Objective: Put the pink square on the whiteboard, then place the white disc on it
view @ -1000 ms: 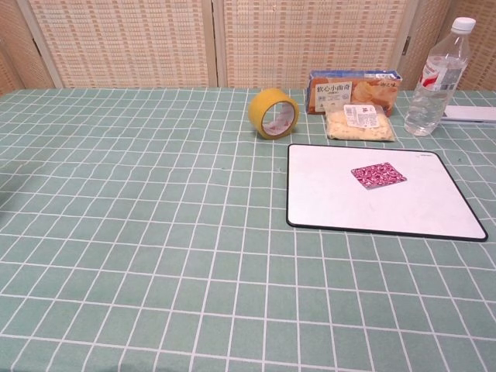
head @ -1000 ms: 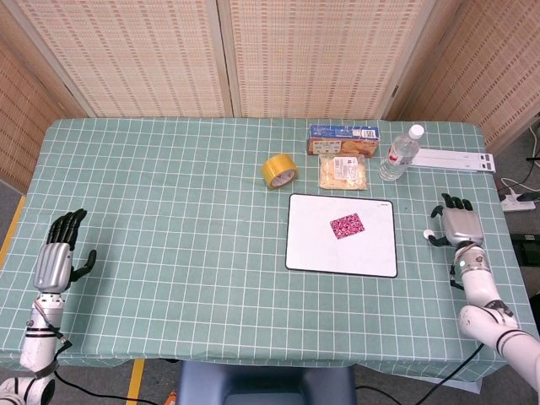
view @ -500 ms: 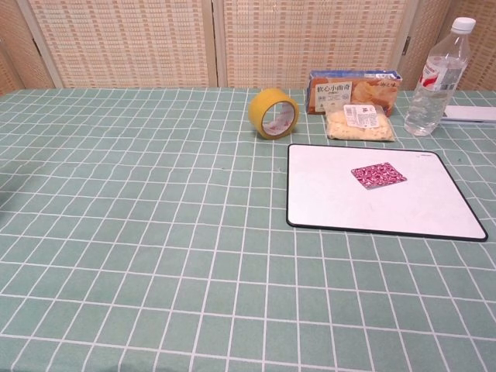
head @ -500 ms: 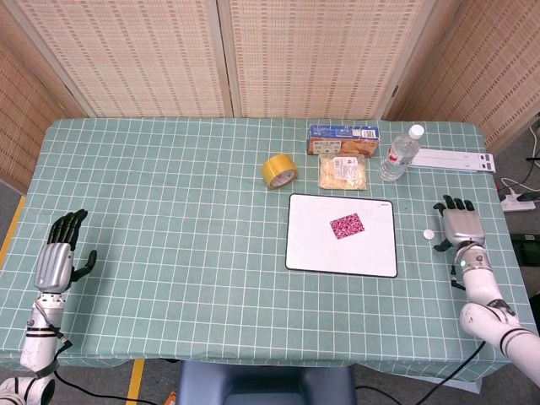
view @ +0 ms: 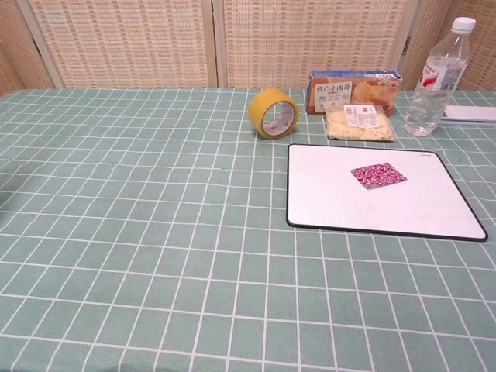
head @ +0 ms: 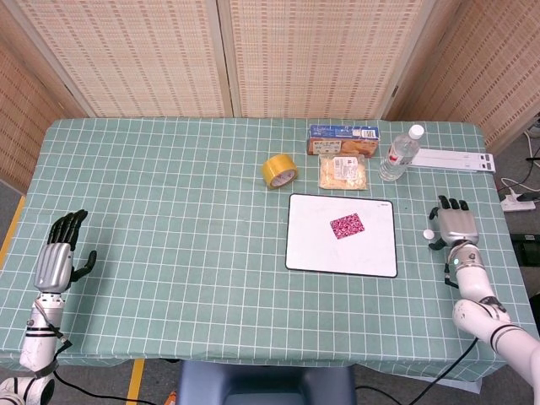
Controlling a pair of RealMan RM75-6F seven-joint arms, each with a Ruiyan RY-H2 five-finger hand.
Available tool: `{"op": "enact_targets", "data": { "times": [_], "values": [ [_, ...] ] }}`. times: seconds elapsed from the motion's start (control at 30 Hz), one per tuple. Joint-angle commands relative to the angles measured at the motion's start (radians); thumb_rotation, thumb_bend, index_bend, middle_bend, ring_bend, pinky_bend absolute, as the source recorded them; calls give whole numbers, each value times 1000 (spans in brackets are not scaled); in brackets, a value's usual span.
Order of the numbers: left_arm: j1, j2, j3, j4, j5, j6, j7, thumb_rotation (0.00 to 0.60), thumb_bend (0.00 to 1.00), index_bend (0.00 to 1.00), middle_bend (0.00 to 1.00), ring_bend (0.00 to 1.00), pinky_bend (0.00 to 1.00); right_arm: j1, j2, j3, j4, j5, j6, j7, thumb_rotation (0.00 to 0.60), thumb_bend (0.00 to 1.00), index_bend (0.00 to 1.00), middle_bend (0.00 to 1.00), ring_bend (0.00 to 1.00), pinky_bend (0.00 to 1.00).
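The pink patterned square (head: 347, 225) lies flat on the whiteboard (head: 321, 249), right of its middle; in the chest view the same pink square (view: 378, 175) and whiteboard (view: 333, 205) show. A small white disc (head: 429, 234) sits on the tablecloth just right of the board. My right hand (head: 456, 223) rests beside it with fingers stretched out, thumb close to the disc, holding nothing. My left hand (head: 61, 257) stays at the table's left edge, fingers apart and empty. Neither hand appears in the chest view.
Behind the board are a yellow tape roll (head: 279, 170), a snack bag (head: 342, 172), a cracker box (head: 342, 139) and a water bottle (head: 400, 153). A white strip (head: 456, 159) lies at the far right.
My right hand edged a little right, away from the disc, then came back left beside it. The disc, the square and the left hand have not moved.
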Motion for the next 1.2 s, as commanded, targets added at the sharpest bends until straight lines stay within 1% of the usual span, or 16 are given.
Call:
{"op": "enact_targets", "data": {
  "times": [0.03,0.2,0.37,0.6,1.2],
  "values": [
    [0,0,0,-1,0,1,0,600,391,57,53,0,0,4,-14,3,21,2,1,-3,600,161,369,0,0,0],
    [1,-1,1,3,0,-2,-2,600,390,56,53,0,0,13,-35,5,58,3,-16,-2,600,185,405,0,0,0],
    [-1,-2,-1,3,-1,-1,0,600,392,56,53,0,0,20,-52,10,93,1,-31,3,600,216,419,0,0,0],
    [0,-2,0,6,-2,-5,-4,600,392,56,53,0,0,25,-78,11,132,-10,-46,8,600,235,437,0,0,0],
    [-1,1,0,3,-2,-7,-10,600,390,56,53,0,0,26,-96,21,154,-13,-59,-6,600,240,464,0,0,0]
  ]
}}
